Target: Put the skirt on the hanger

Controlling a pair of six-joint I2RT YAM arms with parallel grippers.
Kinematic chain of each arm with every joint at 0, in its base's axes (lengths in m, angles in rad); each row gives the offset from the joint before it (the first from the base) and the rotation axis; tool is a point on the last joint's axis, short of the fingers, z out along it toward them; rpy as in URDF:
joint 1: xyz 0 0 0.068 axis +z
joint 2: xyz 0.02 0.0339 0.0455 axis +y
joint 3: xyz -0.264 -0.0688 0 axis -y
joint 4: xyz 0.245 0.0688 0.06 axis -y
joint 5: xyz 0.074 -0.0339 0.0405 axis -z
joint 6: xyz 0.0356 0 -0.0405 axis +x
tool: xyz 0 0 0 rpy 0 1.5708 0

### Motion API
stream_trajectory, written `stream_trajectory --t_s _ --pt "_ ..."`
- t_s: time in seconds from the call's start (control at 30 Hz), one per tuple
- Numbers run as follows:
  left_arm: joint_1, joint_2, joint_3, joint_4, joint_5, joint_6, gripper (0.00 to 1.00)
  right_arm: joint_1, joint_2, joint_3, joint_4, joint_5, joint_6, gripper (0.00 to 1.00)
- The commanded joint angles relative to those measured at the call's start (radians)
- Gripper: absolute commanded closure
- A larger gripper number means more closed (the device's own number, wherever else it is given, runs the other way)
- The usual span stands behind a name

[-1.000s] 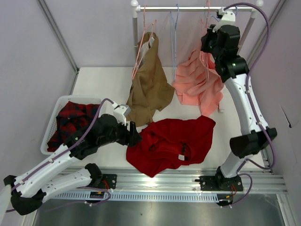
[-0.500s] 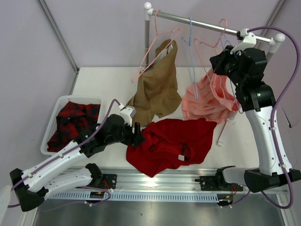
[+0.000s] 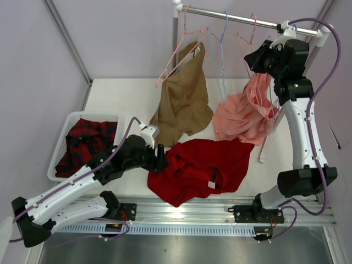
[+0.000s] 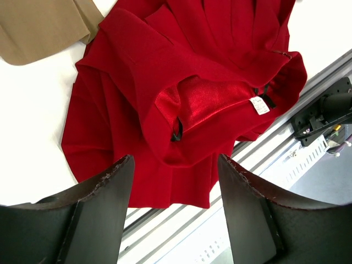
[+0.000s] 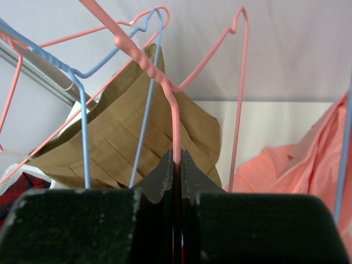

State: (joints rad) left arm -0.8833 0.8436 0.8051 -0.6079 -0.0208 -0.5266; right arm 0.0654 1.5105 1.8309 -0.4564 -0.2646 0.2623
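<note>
Deep-red cloth, the skirt (image 3: 201, 168), lies crumpled on the tabletop (image 3: 118, 96) near the front edge. Its shiny lining and white label are turned up, which leaves the waist opening reachable from above. The left gripper (image 4: 176, 165) hangs just over the skirt's left side with its jaws wide and nothing between them, apparently lined up to pinch the cloth. Up at the rail (image 3: 231, 13), the right gripper (image 5: 177, 157) is closed tight on one wire of the pale-pink hanger (image 5: 175, 118), whose hook seems to sit over the rail. That grip probably serves to lift the hanger free and bring it down. Skirt and hanger are well apart, so the hanging itself is not yet begun. A tan garment (image 3: 184, 99), a salmon-pink garment (image 3: 245, 115) and light-blue hangers (image 3: 223, 49) crowd the same rail, so snagging a neighbour is a risk.
</note>
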Motion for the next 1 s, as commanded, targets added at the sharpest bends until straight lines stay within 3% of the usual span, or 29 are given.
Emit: stream_trajectory --t_s 0.0,0.5,0.97 --pt "-0.006 -0.023 -0.001 0.011 -0.005 -0.010 0.33 -0.009 0.062 0.082 0.084 -0.036 0.003 1.00" --pt "-0.005 0.011 0.028 0.019 -0.011 0.004 0.32 -0.010 0.405 0.511 0.041 -0.061 -0.048 1.00" --pt "-0.005 0.011 0.028 0.034 -0.001 0.008 0.32 -0.013 0.274 0.363 0.104 -0.022 -0.058 1.00"
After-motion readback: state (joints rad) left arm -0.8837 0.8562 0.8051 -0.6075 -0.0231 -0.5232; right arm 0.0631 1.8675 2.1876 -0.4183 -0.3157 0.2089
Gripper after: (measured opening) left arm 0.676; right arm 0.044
